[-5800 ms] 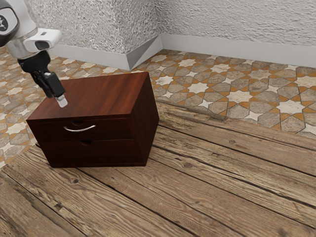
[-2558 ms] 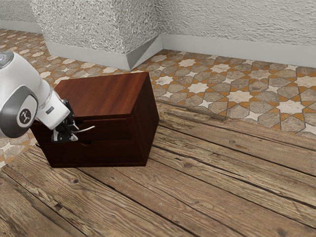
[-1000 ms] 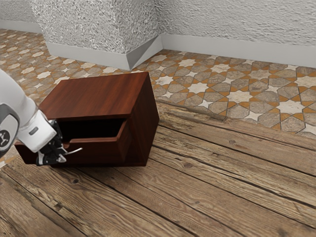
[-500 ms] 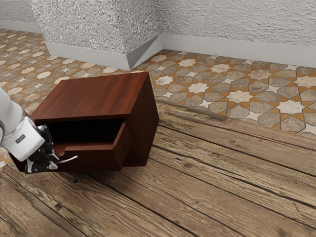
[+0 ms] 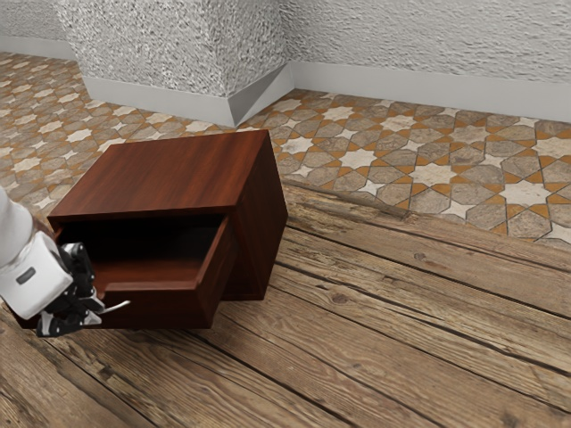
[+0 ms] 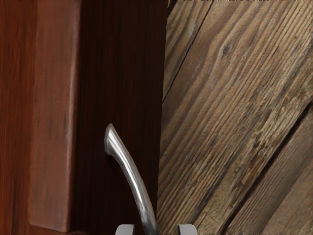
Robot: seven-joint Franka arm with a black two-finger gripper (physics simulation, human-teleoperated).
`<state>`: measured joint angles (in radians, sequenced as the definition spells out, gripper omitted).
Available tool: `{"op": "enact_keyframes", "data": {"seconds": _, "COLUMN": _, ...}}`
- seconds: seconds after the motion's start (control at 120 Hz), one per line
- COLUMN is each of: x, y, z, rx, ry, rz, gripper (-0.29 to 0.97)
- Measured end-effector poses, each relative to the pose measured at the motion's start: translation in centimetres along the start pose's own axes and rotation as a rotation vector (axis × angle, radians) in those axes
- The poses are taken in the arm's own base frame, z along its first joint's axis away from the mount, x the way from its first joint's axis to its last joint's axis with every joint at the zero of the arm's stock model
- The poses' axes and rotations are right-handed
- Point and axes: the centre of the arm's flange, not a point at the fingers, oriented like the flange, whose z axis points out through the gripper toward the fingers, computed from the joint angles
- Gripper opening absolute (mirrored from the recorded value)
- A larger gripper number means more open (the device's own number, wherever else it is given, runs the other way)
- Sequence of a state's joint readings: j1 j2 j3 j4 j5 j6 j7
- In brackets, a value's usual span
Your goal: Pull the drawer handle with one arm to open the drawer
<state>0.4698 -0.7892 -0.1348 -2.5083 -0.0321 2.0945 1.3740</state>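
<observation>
Arm reaches in low from the exterior view's left, gripper [image 5: 87,310] right at the handle [image 5: 113,307] of the top drawer [image 5: 161,308], which sticks well out of the cabinet [image 5: 178,174]. Can't tell if it's clamped on or loose.

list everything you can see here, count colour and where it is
cabinet: one, dark red-brown wood, on the floor at the exterior view's left
drawer: one, same dark wood, upper slot of the cabinet, standing open
handle: one, silver, curved, on the drawer front
plank floor: one area, weathered brown wood, under and in front of the cabinet
tiled floor: one area, brown and cream star pattern, behind the cabinet
walls: rough grey-white, with a pale baseboard, at the back
arm: one, white, at the exterior view's left edge
tool: one, black, open, at the handle, a finger on either side of it
</observation>
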Motion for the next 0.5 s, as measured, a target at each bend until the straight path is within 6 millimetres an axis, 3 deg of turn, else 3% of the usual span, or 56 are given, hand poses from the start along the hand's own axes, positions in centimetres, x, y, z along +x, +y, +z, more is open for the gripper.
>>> {"op": "enact_keyframes", "data": {"seconds": 0.267, "x": -1.9, "y": 1.2, "z": -1.5, "rx": -0.003, "ry": 0.022, "rz": -0.030, "gripper": 0.02}}
{"op": "enact_keyframes", "data": {"seconds": 0.325, "x": -2.4, "y": 1.7, "z": -3.3, "rx": 0.027, "ry": 0.045, "rz": -0.033, "gripper": 0.03}}
{"op": "enact_keyframes", "data": {"seconds": 0.408, "x": -4.4, "y": 3.3, "z": -7.5, "rx": 0.095, "ry": 0.086, "rz": -0.059, "gripper": 0.06}}
{"op": "enact_keyframes", "data": {"seconds": 0.5, "x": -5.4, "y": 3.9, "z": -9.4, "rx": 0.100, "ry": 0.101, "rz": -0.071, "gripper": 0.16}}
